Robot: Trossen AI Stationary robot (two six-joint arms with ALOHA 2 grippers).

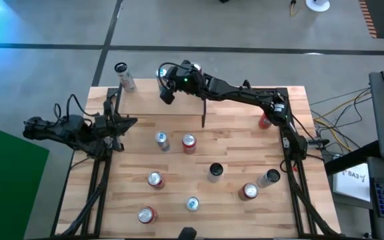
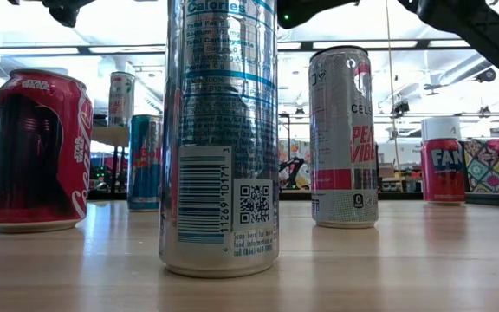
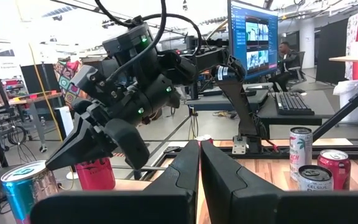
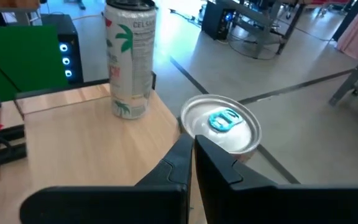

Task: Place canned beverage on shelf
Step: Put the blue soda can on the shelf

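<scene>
Cans are seen all over the tabletop (image 1: 232,153), and three more are up on the shelf (image 4: 86,149) at the far side. One is a tall Celsius can (image 4: 129,59) with a palm tree on it, set well onto the light wood. Another is a can with a blue tab (image 4: 221,124), found right at the edge of the shelf. How much of its bottom is held up by the board cannot be told.

The right hand (image 4: 190,140) is held just beside the blue-tab can, a little above its top. Its fingers are pressed tight together and nothing is gripped. The left hand (image 3: 199,146) is kept raised at the left side of the tabletop, also clenched and empty.

The blue-tab can is probably the drink for this job, and it looks to be put down already. More cans are left on the tabletop, like the red-topped can (image 1: 189,142) in the middle.

A can like this is likely a bit heavy if it is full. Its wall is thin metal, so it can be dented if it is squeezed too hard. The sides are smooth and shiny, so it may be slippery. It is best taken around the middle of its round side, with one finger on each side, and kept straight up. A tall thin can is easily knocked over, and one near an edge could be pushed off by a small bump.
</scene>
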